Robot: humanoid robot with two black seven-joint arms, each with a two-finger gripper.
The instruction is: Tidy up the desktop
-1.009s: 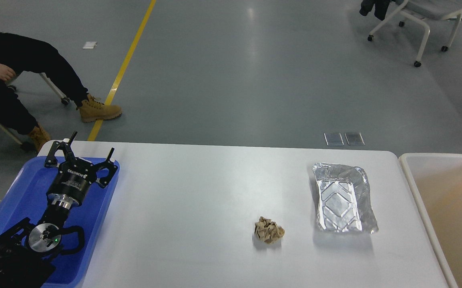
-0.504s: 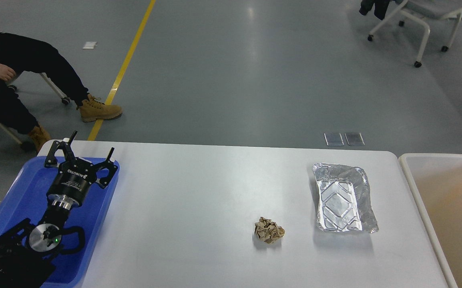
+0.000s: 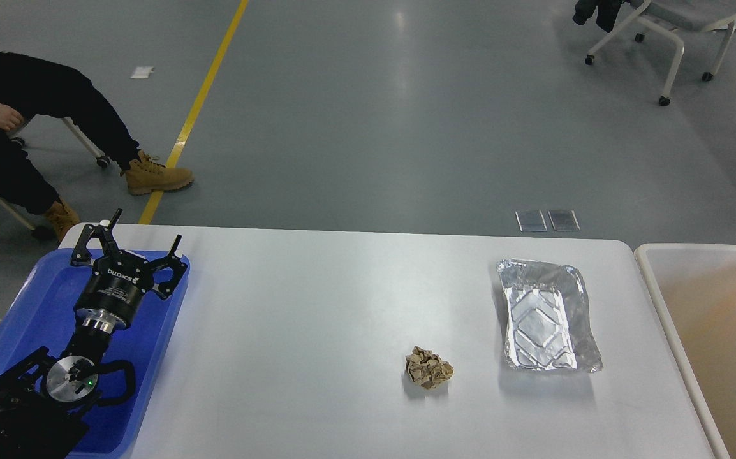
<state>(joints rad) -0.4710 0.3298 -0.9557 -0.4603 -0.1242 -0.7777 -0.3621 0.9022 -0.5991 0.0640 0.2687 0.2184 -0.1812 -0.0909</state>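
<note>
The white desktop (image 3: 317, 331) fills the lower part of the head view. A crumpled ball of brown paper (image 3: 428, 368) lies on it right of centre. A crushed silver foil tray (image 3: 545, 316) lies further right. My left gripper (image 3: 145, 229) is open and empty, with its fingers spread wide, above the far end of the blue tray (image 3: 30, 306) at the desktop's left edge. It is far from the paper ball and the foil tray. My right gripper is out of view.
A cream-coloured bin (image 3: 712, 338) stands against the desktop's right edge. A seated person in tan boots (image 3: 151, 175) is on the floor side at the far left. An office chair (image 3: 674, 32) stands at the far right.
</note>
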